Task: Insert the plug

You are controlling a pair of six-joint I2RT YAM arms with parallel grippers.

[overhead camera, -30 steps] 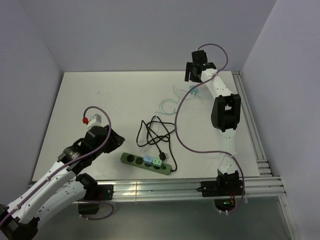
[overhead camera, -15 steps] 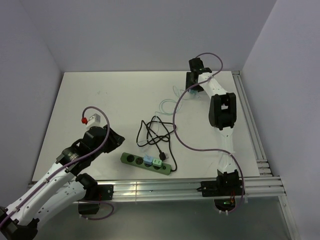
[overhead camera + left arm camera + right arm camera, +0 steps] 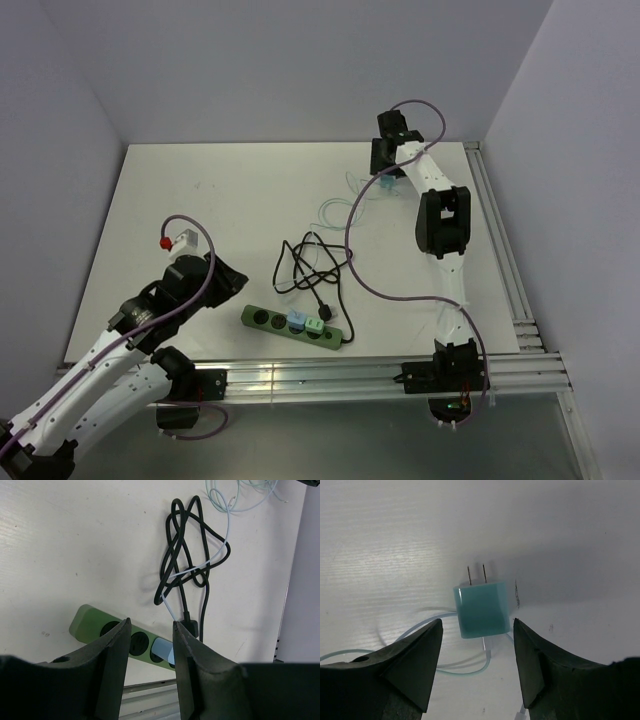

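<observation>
Step in hand: pickup of the plug, not yet gripped. Right gripper (image 3: 476, 629) straddles the teal plug (image 3: 481, 609), jaws apart with a gap on either side. The plug lies flat on the table (image 3: 200, 200) at the far right, prongs pointing away from the wrist, well apart from the green strip (image 3: 87, 622). Left gripper (image 3: 150, 625) hangs above the strip, jaws apart, empty. Next move, as I judge it: close the right jaws on the plug's flanks, lift, carry it to the strip and turn the prongs down over a free socket. Count: one loose plug, one strip, two plugs seated in it, blue (image 3: 296, 321) and green (image 3: 313, 326), and one black cable (image 3: 183, 605).
</observation>
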